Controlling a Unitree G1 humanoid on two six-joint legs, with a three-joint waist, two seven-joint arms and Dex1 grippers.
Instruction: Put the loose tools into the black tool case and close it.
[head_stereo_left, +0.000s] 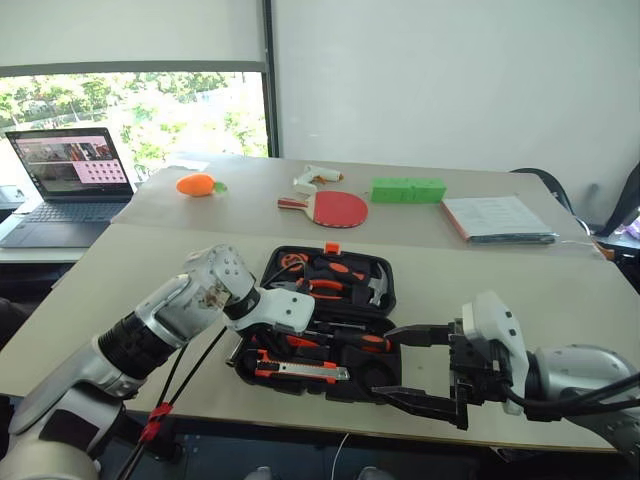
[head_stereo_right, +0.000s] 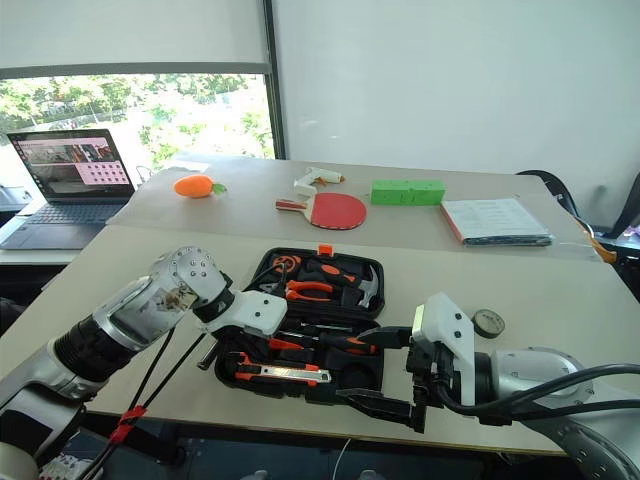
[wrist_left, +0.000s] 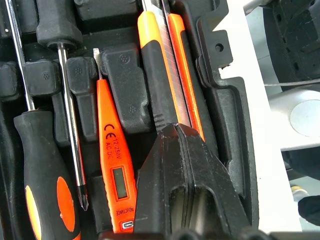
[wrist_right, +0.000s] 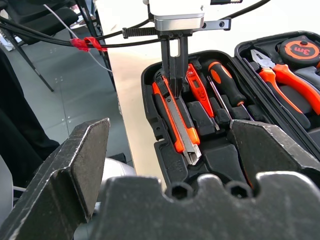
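Far off to the left of both pincers an open laptop (head_stereo_left: 65, 185) sits on a side table. The left pincer (wrist_right: 175, 80) reaches steeply down into the near half of the black tool case (head_stereo_left: 325, 325), which lies open on the table (head_stereo_left: 150, 280) in front of the robot. Its two black fingers are pressed together, with nothing between them, and their tips rest on the black-and-orange utility knife (wrist_left: 167, 75), which lies in its recess along the near edge of the case. Just beside that pincer, on its far side, the slim red-orange voltage tester lies in the next slot, and past it are two black-and-orange-handled screwdrivers (wrist_left: 42, 175), also bedded in the moulded recesses. In the lid half, beyond the left pincer, I can see orange-handled pliers (wrist_right: 287, 82), a tape measure (wrist_right: 300, 50) and a hammer (head_stereo_left: 375, 285).

To the right of the case the right pincer (head_stereo_left: 420, 365) hangs off the case's right end, pointing leftward at it, fingers spread wide apart and holding nothing. Behind and to the right of that pincer a small black tape roll (head_stereo_right: 488, 323) lies loose on the table, well apart from the case.

Farther back, beyond both pincers, the second table carries an orange toy carrot (head_stereo_left: 197, 184), a white glue gun (head_stereo_left: 315, 178), a red table-tennis paddle (head_stereo_left: 335, 208), green blocks (head_stereo_left: 408, 190) and a stack of papers (head_stereo_left: 497, 217).
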